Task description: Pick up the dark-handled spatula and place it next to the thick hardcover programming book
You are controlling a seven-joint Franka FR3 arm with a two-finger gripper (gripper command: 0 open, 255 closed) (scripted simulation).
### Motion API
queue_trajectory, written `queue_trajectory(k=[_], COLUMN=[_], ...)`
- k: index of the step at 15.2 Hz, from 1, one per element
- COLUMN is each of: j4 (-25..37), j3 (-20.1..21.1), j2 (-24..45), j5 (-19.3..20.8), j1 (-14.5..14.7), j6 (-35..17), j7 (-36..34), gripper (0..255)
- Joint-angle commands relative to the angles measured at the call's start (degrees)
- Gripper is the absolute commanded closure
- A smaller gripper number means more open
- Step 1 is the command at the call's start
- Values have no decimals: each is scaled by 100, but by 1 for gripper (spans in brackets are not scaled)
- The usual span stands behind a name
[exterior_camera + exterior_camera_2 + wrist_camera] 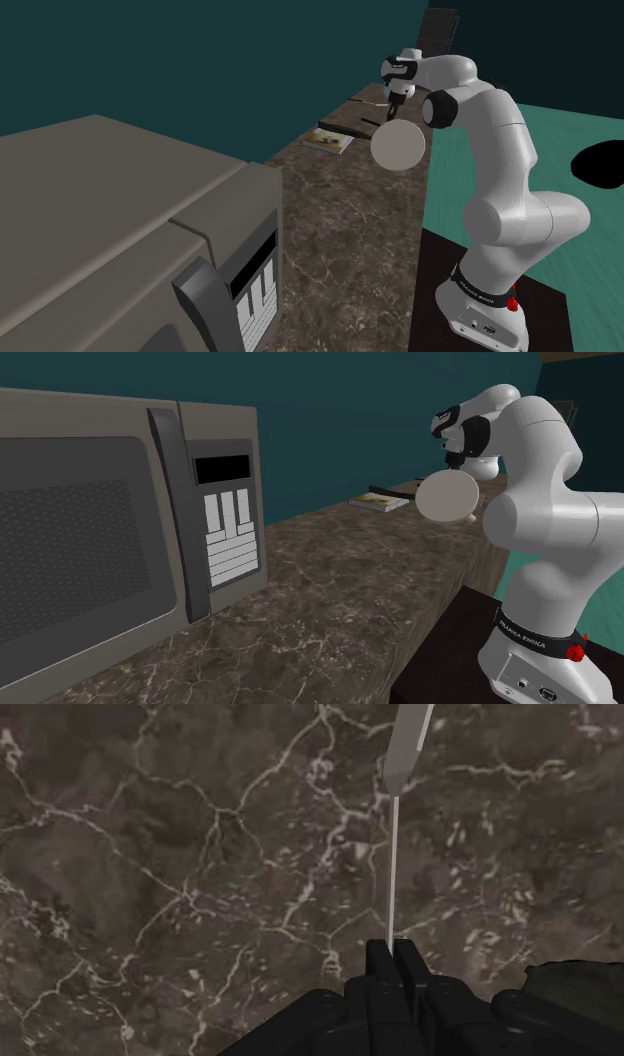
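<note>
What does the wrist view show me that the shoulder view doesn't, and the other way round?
Wrist view: the claw shut on the spatula by its thin silver shaft, the wider handle end pointing away from the fingers. Shoulder view: the microwave in front, the book lying farther along, the arm and its stand. Both: the dark marbled counter and the claw above it.

Dark teal wall (200,60); brown marble counter (350,240); teal floor (562,125).
</note>
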State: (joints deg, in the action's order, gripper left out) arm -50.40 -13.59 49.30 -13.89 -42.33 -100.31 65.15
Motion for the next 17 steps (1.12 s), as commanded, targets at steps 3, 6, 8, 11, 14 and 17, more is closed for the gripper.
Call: queue_trajectory(k=[3,6,8,11,14,17], j4=[-327,-532,-629,-627,-625,-535], j3=[2,6,10,9,9,13], j2=[-8,8,22,24,24,69], j5=[-12,-25,-32,-32,-33,-34], j1=[40,62,71,71,71,60], j6=[-315,-533,-642,-641,-640,-596], j7=[38,66,80,80,80,71], gripper=[255,255,255,255,255,0])
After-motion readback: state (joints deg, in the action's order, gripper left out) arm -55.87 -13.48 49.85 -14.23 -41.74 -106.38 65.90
